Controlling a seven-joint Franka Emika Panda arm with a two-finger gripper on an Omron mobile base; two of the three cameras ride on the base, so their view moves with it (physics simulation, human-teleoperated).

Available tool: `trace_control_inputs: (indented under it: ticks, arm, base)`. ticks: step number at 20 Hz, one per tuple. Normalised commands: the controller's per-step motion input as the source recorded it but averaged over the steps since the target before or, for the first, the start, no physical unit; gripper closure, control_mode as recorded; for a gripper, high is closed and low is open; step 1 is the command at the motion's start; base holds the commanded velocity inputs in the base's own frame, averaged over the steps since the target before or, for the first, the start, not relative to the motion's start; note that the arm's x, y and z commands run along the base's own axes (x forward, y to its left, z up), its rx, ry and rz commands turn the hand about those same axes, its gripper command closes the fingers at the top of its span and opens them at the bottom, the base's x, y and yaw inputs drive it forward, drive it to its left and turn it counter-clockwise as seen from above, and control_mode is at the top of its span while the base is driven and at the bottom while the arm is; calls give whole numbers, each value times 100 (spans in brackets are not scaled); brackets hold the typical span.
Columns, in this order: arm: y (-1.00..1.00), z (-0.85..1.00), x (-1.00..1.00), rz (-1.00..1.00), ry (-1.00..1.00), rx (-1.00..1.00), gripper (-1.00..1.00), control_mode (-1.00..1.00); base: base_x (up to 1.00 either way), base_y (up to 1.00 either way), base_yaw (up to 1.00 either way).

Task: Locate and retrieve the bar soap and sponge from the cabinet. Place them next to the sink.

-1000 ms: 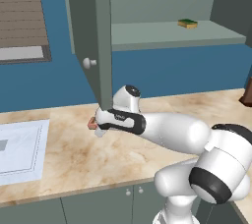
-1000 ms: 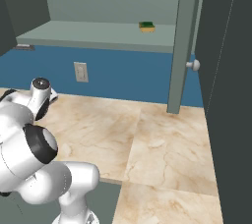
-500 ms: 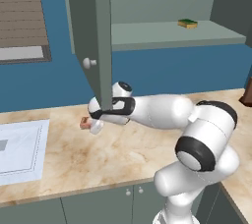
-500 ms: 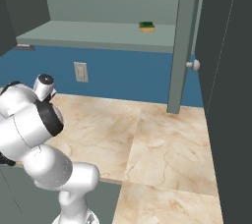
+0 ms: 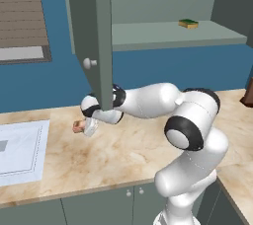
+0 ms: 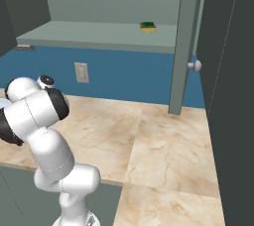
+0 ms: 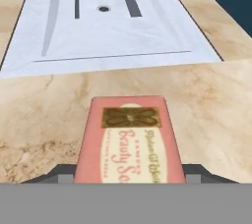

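**Mia:** Where is the soap (image 7: 129, 142)?

**Ben:** It is between the fingers (image 7: 129, 173). They squeeze it from both sides. It is a pink bar with a gold patch and curly writing on top.

**Mia:** Is it on the tabletop (image 5: 123, 150)?

**Ben:** It is low over it. I cannot tell if it touches. In the left base view the soap (image 5: 78, 127) sticks out of the fingers (image 5: 84, 128), toward the sink (image 5: 22, 145).

**Mia:** How near is the sink?

**Ben:** Near. In the hand view the sink (image 7: 113, 26) is white and flat, just past a strip of brown tabletop (image 7: 49, 100). It has a small round drain (image 7: 103, 8) far back.

**Mia:** And the sponge (image 5: 188, 23)?

**Ben:** It is up on the shelf (image 5: 168, 35) in the cabinet, well apart from the soap. It is green with a yellow layer. It lies flat. In the right base view the sponge (image 6: 147, 27) sits near the back of the shelf (image 6: 94, 36).

**Mia:** Is the door (image 5: 94, 36) open?

**Ben:** Yes. It stands wide open, with a pale round knob (image 5: 89, 63). The arm (image 5: 148, 100) reaches under it, to the left.

**Mia:** What is on the blue wall?

**Ben:** A white socket (image 6: 81, 72), under the shelf.
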Motion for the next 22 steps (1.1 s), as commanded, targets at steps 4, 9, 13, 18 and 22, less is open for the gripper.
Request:
trace_control_inputs:
  ticks: [4, 9, 13, 18, 22]
  arm:
    - [35, -24, 11, 0, -4, 1, 100, -100]
    - [39, -26, 9, -3, -4, 0, 100, -100]
    - [22, -24, 20, -5, -3, 0, 100, -100]
    - [17, -22, 32, 0, 6, 0, 100, -100]
    - [31, -29, 28, 0, 2, 1, 100, -100]
  base:
    - [0, 0, 0]
    - [0, 0, 0]
    - [0, 0, 0]
    - [0, 0, 0]
    - [0, 0, 0]
